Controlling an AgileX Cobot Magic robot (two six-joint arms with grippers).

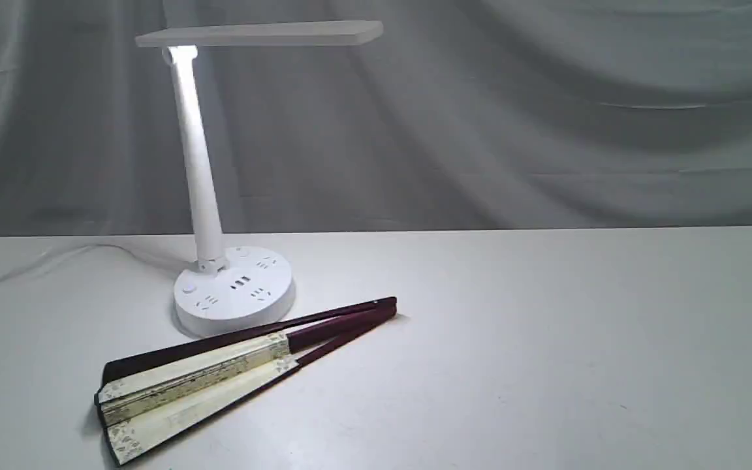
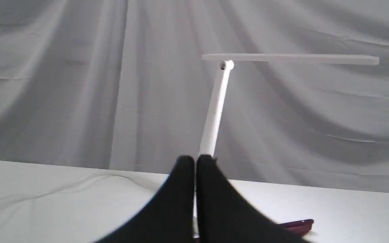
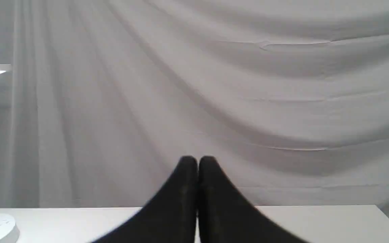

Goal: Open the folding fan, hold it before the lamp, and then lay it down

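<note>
Maroon-ribbed folding fan [image 1: 219, 372] lies flat on the white counter [image 1: 546, 365], nearly folded with its guards slightly parted. Its cream leaf end points toward the near left and its pivot end to the right. It sits just in front of the round base of the lamp [image 1: 201, 183], which stands upright at the counter's left with its flat head horizontal against grey cloth [image 1: 546, 117]. Left pincer [image 2: 195, 161] and right pincer [image 3: 198, 161]: black fingers pressed together on each, gripping nothing, both clear of the fan.
</note>
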